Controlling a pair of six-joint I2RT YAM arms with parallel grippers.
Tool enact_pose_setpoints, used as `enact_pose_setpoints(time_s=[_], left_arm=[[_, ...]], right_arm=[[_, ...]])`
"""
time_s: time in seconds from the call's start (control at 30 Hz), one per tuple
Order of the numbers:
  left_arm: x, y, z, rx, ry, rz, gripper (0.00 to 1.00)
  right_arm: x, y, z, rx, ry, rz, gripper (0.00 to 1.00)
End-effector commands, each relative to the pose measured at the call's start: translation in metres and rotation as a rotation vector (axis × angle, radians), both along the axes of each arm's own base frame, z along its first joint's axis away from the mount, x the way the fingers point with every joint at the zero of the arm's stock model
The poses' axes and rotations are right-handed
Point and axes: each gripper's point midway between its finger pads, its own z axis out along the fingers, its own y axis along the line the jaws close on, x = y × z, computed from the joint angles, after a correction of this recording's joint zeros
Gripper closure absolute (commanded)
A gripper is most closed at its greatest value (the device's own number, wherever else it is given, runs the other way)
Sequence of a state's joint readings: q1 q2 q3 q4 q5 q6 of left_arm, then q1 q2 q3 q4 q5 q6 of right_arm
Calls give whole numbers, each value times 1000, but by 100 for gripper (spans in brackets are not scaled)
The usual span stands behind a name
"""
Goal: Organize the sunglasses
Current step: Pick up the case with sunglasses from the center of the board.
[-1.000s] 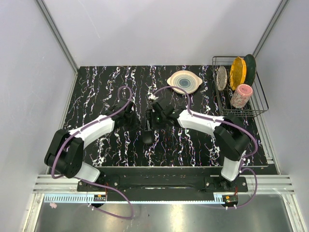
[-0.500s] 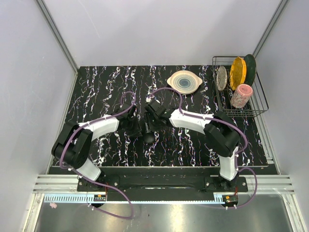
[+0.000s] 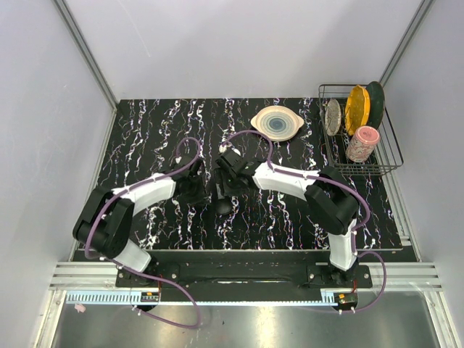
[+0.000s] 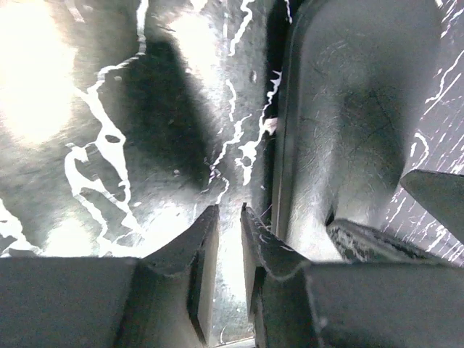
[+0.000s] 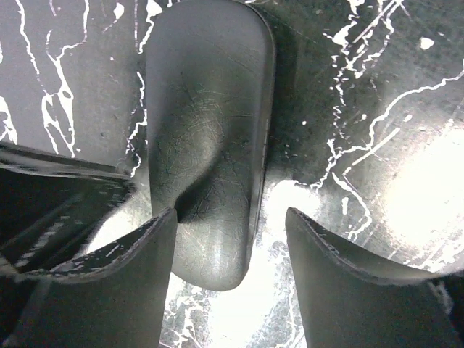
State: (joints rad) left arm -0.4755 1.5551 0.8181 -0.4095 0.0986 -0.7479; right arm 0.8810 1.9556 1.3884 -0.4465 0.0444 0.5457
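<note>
Sunglasses show in none of my views. What does show is the black case, lying closed on the bench between my two arms, with no tan lining and no frame peeking out. From that I judge the pair is already inside with the lid down, though I cannot confirm it from here.

My left gripper sits low over the bench just beside the case's long edge. Its fingers are only a slit apart, with bare bench and nothing else between them. My right gripper has its fingers well apart, straddling one rounded end of the case. One finger is at or against the case's side and the other stands off it, so it is not clamped.

If my reading holds, the main work is done. What seems left is a last nudge or press to seat the lid or square the case, then backing both arms away.
</note>
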Motion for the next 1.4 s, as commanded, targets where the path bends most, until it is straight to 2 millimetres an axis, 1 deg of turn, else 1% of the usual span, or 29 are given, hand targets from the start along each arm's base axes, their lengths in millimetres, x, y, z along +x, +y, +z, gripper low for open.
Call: enact_pose_setpoints(time_s=[0.0,0.1,0.13,0.17,0.2,0.23,0.27,0.3,0.37,0.4,0.43,0.47,0.5,0.57,0.6,0.63,0.67,0.77,0.87,0.97,1.1,1.13,1.2,1.23,1.27,1.3,1.33,1.37], left_arm=[[28,26,46,65,-168,82,76],[33,42,68,89,-233,123,70],[35,46,75,95,-252,135,68],[34,52,84,107,-281,145,64],[36,57,89,114,-296,160,61],[36,61,94,120,-310,168,58],[35,66,102,126,-334,183,55],[35,72,106,132,-343,199,49],[33,80,114,133,-368,224,40],[33,86,117,133,-377,244,33],[31,90,117,134,-378,253,30],[32,95,123,128,-398,271,27],[31,98,125,128,-404,280,22],[31,104,128,130,-415,300,17],[30,106,129,129,-417,306,16],[31,107,131,130,-420,309,12],[31,109,131,131,-421,312,11],[31,111,129,131,-415,314,10],[30,111,125,127,-405,316,10],[30,111,121,122,-393,313,9],[31,111,120,114,-390,312,9],[31,110,119,112,-385,304,9],[33,109,119,106,-385,298,9],[33,107,118,100,-380,289,9],[33,105,117,97,-375,284,9],[34,105,116,96,-370,279,9],[34,102,116,86,-370,266,9],[34,101,115,84,-365,259,9]], right_arm=[[20,-11,35,-41,-124,-56,27],[29,-8,54,-31,-171,-66,18],[29,-10,55,-48,-166,-60,17],[33,-5,64,-40,-180,-56,16],[30,-6,56,-74,-159,-44,15],[31,-6,53,-92,-157,-39,12],[34,-4,55,-100,-161,-41,12],[31,-6,45,-129,-137,-35,11],[26,-1,39,-135,-123,-19,10],[25,1,39,-137,-125,-13,9],[20,6,37,-136,-118,1,7],[19,9,33,-139,-108,6,6],[17,9,29,-150,-97,10,5],[14,14,21,-169,-84,26,4],[12,13,17,-183,-78,29,4],[11,15,16,-191,-80,37,4],[10,16,10,-199,-73,41,4],[6,22,2,-211,-57,66,4],[5,22,-4,-231,-47,72,4],[6,15,-12,-277,-46,61,5],[7,-5,-18,-360,-52,20,21],[7,-12,-20,-385,-61,11,29],[9,-18,-13,-392,-88,-10,37],[10,-27,-16,-417,-100,-23,42],[13,-29,-8,-404,-122,-37,43],[16,-34,-6,-407,-133,-54,45],[19,-47,-4,-413,-131,-80,47],[23,-52,-4,-409,-134,-94,48]])
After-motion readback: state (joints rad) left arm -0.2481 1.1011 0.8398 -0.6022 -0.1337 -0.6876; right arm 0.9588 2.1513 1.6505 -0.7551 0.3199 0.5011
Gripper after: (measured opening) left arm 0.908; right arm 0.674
